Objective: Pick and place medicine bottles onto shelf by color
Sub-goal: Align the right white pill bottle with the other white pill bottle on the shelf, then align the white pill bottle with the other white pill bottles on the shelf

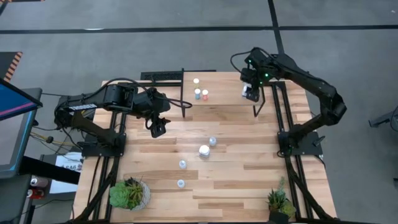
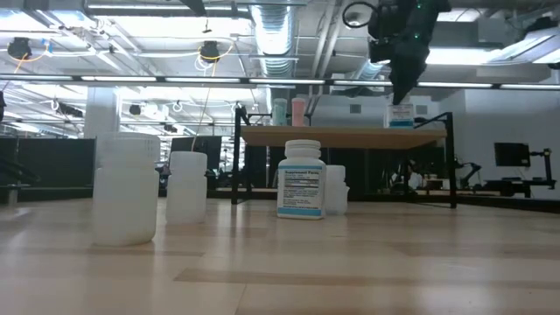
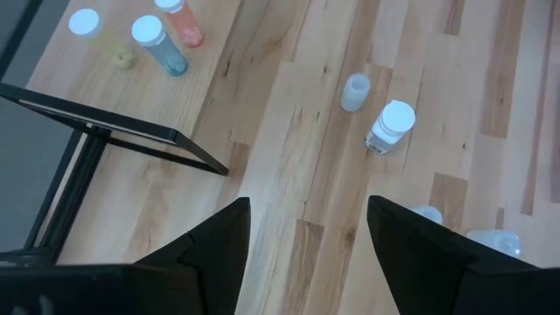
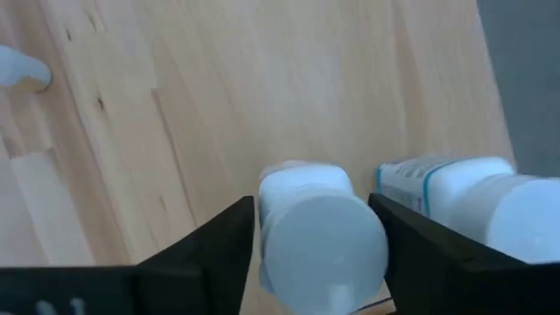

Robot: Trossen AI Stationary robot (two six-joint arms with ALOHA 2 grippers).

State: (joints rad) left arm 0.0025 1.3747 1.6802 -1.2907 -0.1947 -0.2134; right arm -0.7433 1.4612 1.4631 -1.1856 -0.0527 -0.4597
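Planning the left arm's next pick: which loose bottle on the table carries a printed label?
The large white bottle with a blue-and-white label, mid-table; the other loose bottles nearby look plain and translucent.

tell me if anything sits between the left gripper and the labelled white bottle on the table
Nothing visible does. The left gripper hangs open over bare planks, and the labelled white bottle stands ahead with only a small clear bottle beside it.

The right pincer is held far right, fingers open; the left pincer is held open mid-left.
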